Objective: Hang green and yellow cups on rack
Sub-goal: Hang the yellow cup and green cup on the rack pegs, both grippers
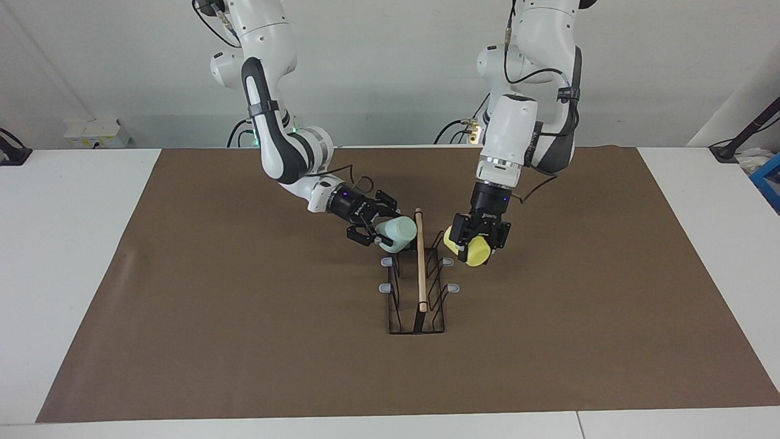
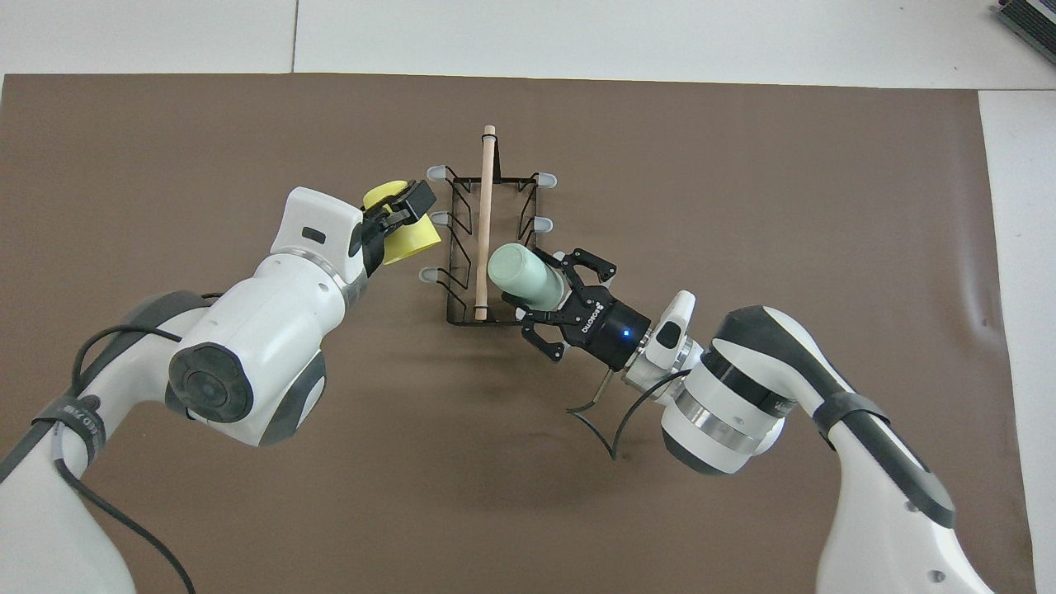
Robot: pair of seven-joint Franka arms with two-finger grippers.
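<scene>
The rack [image 1: 420, 305] stands mid-mat, its wooden rod [image 2: 486, 223] pointing away from the robots. My right gripper [image 1: 379, 231] is shut on the pale green cup [image 1: 397, 234], held tilted on its side against the rack's robot-near end, on the right arm's side. The cup's closed base [image 2: 509, 268] points at the rod and hides the peg there. My left gripper [image 1: 478, 239] is shut on the yellow cup [image 1: 475, 251], held up beside the rack on the left arm's side, close to the grey-tipped pegs [image 2: 429, 275]. The left gripper also shows in the overhead view [image 2: 398, 221], as does the right gripper [image 2: 554, 290].
A brown mat [image 1: 244, 341] covers most of the white table [image 1: 61, 244]. A white box [image 1: 97, 133] sits at the table's robot-side edge, at the right arm's end. A blue item [image 1: 769, 180] lies at the left arm's end.
</scene>
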